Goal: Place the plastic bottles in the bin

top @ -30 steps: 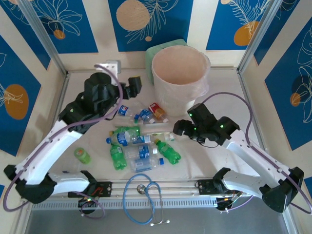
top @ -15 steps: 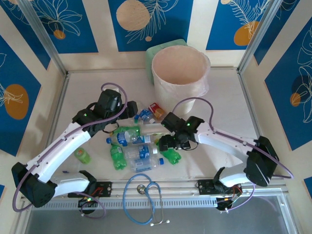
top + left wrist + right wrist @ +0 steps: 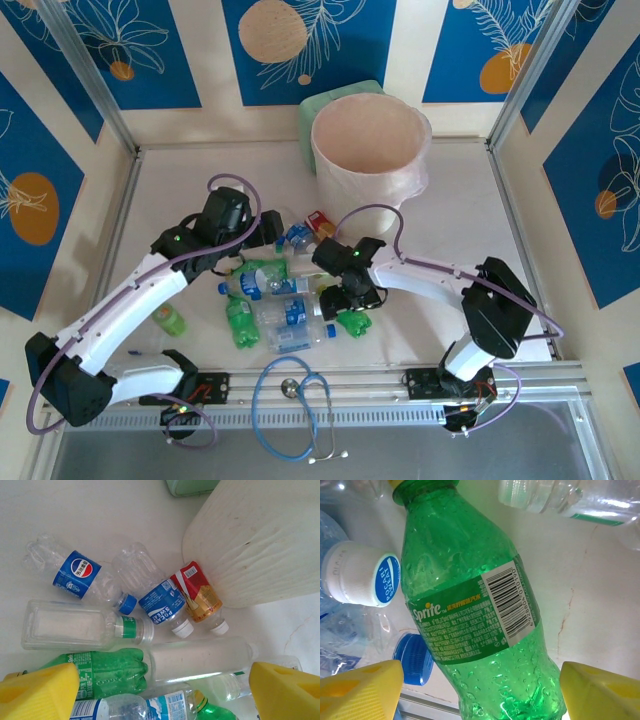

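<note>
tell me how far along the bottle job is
Done: nothing that shows; the bin looks bare inside. In hand: the open right gripper straddles a green Sprite bottle, not yet closed; the open left gripper hovers over the bottle pile. Left: every bottle, including the lone green bottle set apart.

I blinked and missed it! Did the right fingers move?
Yes. The right gripper went left and farther from the bin, fingers straddling the green bottle.
</note>
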